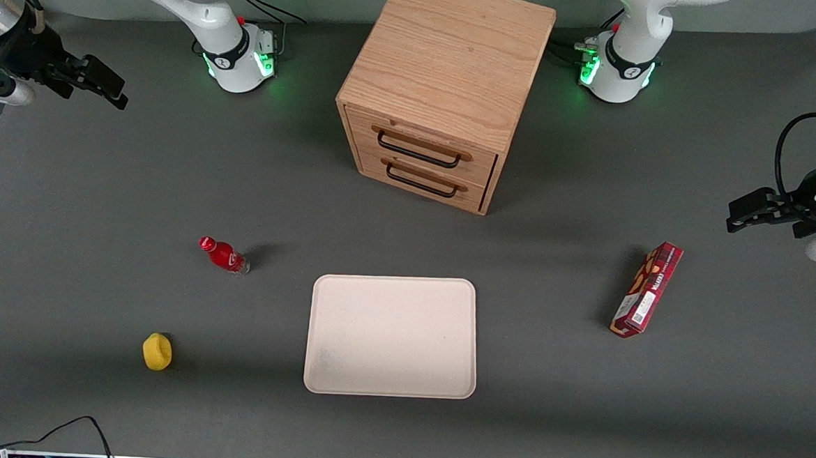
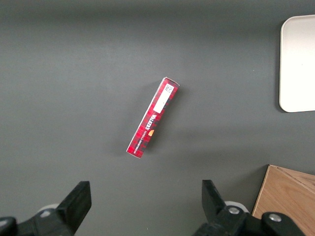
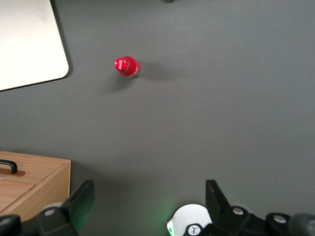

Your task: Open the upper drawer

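Gripper (image 1: 101, 87) wide open, hovering well apart from cabinet (image 1: 451, 64) toward the working arm's end; upper drawer (image 1: 423, 146) shut at cabinet's top, likely stiff, sliding, best hooked by black wire handle (image 1: 419, 153).

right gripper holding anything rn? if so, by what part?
Nothing held. The gripper hangs open above bare table at the working arm's end, well apart from the upper drawer, whose handle is untouched.

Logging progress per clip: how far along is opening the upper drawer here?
Nothing looks done: the upper drawer sits shut in the cabinet. Nothing is in hand; the pincer hangs open at the working arm's end of the table, away from the cabinet. Reaching, gripping the handle and pulling remain.
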Robot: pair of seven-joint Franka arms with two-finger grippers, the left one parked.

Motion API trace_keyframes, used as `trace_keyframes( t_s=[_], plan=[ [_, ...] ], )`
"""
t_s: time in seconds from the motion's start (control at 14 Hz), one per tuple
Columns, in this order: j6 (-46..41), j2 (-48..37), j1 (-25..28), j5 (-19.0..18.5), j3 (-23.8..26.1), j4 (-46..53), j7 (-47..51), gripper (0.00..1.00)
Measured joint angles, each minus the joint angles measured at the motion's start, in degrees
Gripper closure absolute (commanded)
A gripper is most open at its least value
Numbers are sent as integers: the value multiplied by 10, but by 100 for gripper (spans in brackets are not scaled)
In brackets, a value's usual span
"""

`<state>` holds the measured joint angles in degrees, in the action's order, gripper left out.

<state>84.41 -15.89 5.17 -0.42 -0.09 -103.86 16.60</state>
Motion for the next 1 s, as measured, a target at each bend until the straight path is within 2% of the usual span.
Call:
trace_keyframes(
  t_s=[0.71, 0.86, 1.0],
  plan=[
    [0, 13, -2, 0, -4, 16, -5, 0],
    [-2, 13, 0, 3, 4, 17, -48, 0],
    [-17, 14, 1, 32, 30, 24, -110, 0]
  ],
)
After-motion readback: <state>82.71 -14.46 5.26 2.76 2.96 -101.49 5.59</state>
